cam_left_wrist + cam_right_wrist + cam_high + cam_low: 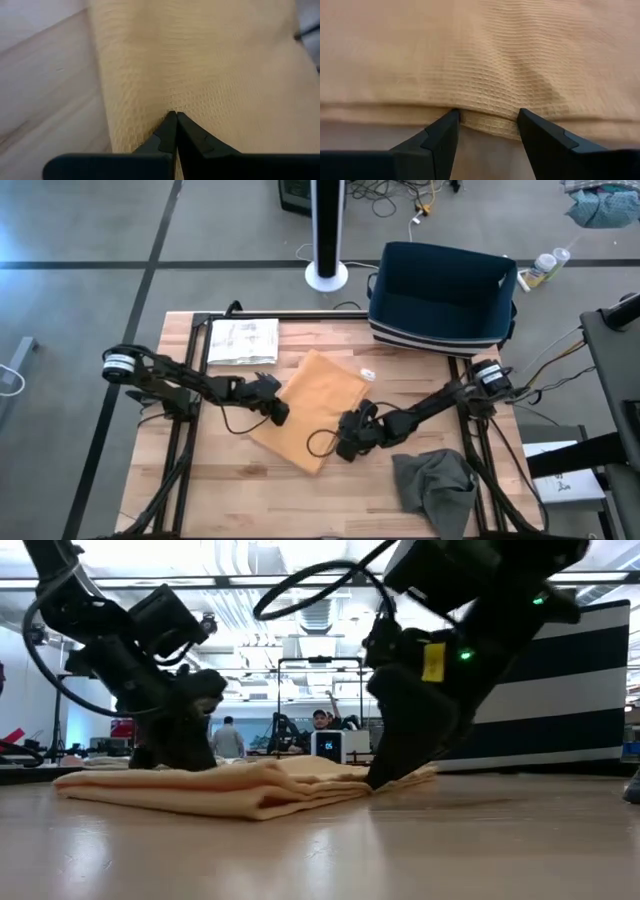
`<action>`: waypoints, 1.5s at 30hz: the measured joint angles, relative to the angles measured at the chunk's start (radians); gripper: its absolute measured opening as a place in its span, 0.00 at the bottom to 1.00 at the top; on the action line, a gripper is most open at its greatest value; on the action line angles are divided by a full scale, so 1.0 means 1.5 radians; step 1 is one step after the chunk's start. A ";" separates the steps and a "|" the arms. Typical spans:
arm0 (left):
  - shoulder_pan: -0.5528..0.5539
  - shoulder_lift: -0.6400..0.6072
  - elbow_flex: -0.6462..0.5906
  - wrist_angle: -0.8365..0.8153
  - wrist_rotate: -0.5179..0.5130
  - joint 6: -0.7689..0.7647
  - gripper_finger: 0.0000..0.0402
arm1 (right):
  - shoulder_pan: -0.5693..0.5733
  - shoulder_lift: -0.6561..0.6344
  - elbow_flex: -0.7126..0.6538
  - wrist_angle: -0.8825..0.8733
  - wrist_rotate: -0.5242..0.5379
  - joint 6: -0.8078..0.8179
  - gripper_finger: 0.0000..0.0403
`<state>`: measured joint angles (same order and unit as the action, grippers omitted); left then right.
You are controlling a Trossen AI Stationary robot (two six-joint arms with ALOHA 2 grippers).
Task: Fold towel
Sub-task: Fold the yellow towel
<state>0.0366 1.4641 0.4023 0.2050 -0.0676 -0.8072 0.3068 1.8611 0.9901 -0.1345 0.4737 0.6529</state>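
We keep L gripper [176, 116] pressed together on the towel [312, 408]; R gripper [487, 117], fingers apart at its edge, should close w/ all layers.

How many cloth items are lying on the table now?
3: the tan towel in the middle between both grippers, a grey cloth at the near right corner, a folded white cloth at the far left. The bin may hide more.

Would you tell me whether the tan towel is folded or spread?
Folded: the tan towel lies in stacked layers in the low view.
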 joint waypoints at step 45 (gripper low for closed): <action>-0.435 0.314 0.336 0.045 -0.316 -0.118 0.00 | 0.138 -0.050 0.231 -0.126 0.142 -0.031 0.49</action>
<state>-0.6153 1.9350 0.9056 0.2723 -0.5423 -0.9847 0.5143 1.7860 1.3370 -0.3232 0.6868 0.6062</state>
